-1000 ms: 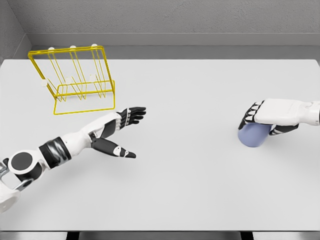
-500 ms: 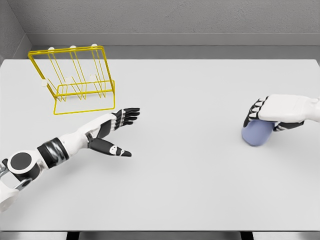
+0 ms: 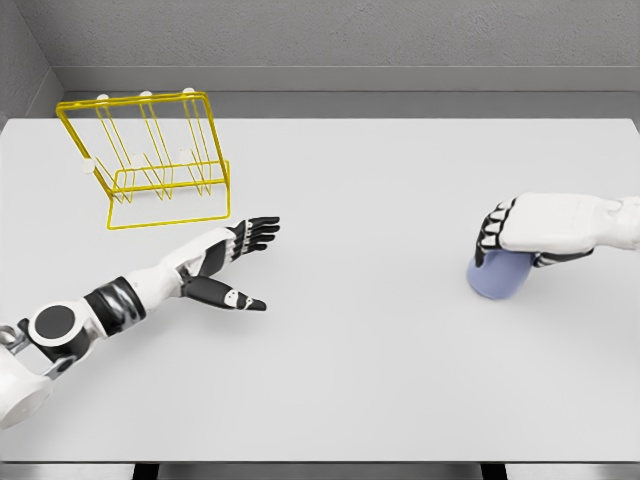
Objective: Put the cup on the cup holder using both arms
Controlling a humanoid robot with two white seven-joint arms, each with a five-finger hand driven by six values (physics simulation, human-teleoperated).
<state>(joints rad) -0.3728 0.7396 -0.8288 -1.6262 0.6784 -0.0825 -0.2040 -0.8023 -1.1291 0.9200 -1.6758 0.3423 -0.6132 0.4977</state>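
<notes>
On the white counter's (image 3: pixel 360 380) right side, the right hand (image 3: pixel 525 228) curls over a pale blue, likely light, rigid cup's (image 3: pixel 497 277) wall, while the left hand (image 3: pixel 235 262) lies open, empty.

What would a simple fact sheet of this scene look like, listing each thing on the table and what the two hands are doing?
surface: white table
cup: pale blue cup, on the table's right side
rack: yellow wire cup holder, far left, holding nothing
right hand: right hand over the cup, fingers curled around it
left hand: left hand open, palm sideways, near the rack but apart from it
cup to rack: far apart, on opposite sides of the table
</notes>
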